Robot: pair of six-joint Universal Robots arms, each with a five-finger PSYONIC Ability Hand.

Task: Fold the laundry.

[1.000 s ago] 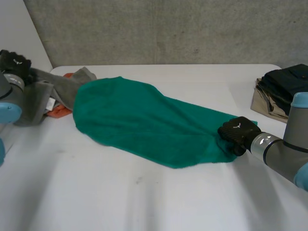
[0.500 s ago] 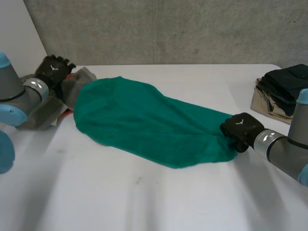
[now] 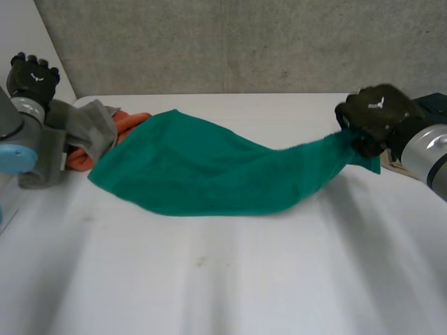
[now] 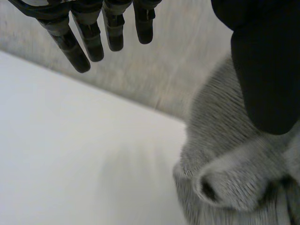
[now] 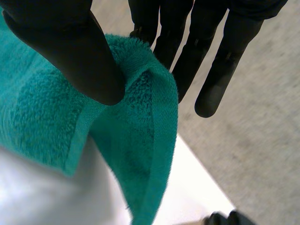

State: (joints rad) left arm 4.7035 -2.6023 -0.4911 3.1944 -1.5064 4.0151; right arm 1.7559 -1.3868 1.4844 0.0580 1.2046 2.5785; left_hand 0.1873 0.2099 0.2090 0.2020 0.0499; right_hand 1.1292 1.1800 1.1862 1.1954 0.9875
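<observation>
A green towel [image 3: 209, 167] lies stretched across the white table [image 3: 223, 279], its right end lifted off the surface. My right hand [image 3: 370, 115] holds that end up at the right side. In the right wrist view the thumb [image 5: 61, 42] pinches the hemmed edge of the green towel [image 5: 47, 112] against the fingers. My left hand [image 3: 31, 77] is raised at the far left, above a grey cloth [image 3: 87, 129]. In the left wrist view its fingers [image 4: 77, 42] are straight and spread, and the grey cloth [image 4: 225, 154] lies bunched beside the thumb.
An orange cloth [image 3: 126, 122] pokes out between the grey cloth and the towel's left end. Dark folded clothes [image 3: 434, 105] sit at the table's right edge behind my right arm. A concrete wall runs along the back.
My right hand rose and moved right with the towel's end, dragging the towel along. My left hand drew back from the grey cloth to the far left and opened.
</observation>
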